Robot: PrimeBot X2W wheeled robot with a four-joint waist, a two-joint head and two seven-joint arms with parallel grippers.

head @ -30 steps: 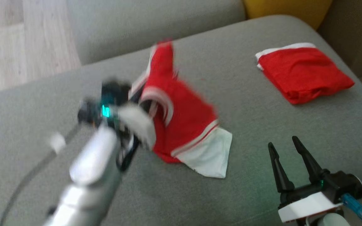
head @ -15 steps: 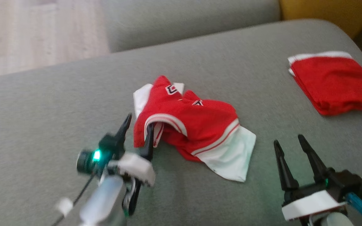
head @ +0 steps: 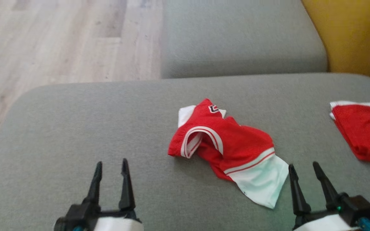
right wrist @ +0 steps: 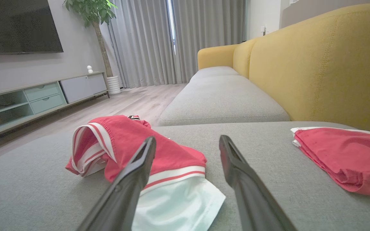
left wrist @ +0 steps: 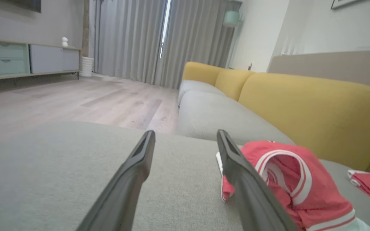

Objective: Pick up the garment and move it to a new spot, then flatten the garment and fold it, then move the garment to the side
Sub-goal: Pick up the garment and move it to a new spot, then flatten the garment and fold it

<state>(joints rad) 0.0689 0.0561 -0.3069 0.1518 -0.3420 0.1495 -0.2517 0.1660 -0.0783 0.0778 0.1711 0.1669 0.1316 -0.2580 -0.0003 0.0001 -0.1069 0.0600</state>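
Note:
A crumpled red garment (head: 230, 144) with white trim and a white panel lies in a heap on the grey sofa cushion (head: 92, 122). It also shows in the left wrist view (left wrist: 287, 183) and the right wrist view (right wrist: 133, 144). My left gripper (head: 111, 165) stands open at the lower left, empty, well to the left of the garment. My right gripper (head: 304, 168) stands open at the lower right, its fingertips just beside the garment's white corner, with nothing between them.
A second red garment (head: 363, 130), folded, lies at the cushion's right edge. A further grey cushion (head: 239, 38) sits beyond, with the yellow backrest (head: 355, 35) at right. Wooden floor (head: 50, 41) lies off the cushion's left edge.
My left gripper has let go of the garment and drawn back to the lower left. The garment has dropped into a heap on the cushion. The head camera has shifted.

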